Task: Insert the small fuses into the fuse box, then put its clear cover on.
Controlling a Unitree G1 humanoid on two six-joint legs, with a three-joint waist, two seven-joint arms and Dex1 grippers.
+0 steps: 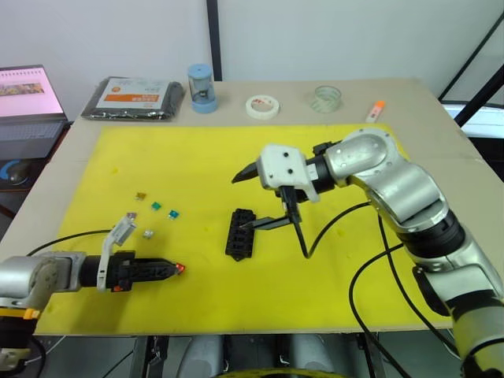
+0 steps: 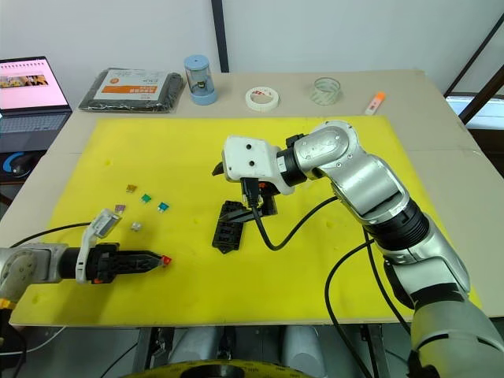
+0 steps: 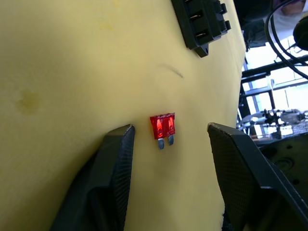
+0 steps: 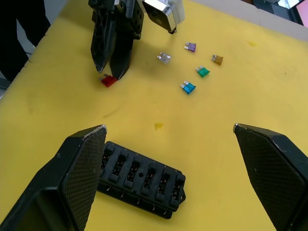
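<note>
Left wrist view: red fuse lies between parted fingers, not yet gripped.

Judging by this, the first fuse pick is in hand: the left gripper has its tips at the red fuse on the yellow mat, and the next move calls for closing squarely on the tiny body without flicking it, then carrying it to a slot. The fuse box lies just right of that fuse, slots empty as far as I can tell in the right wrist view. The right gripper hangs over the fuse box with fingers wide apart, holding nothing. The other small fuses sit left of the fuse box, loose on the mat. Beyond it, on the tabletop, a black packet carries an orange label whose writing is too small to read.
</note>
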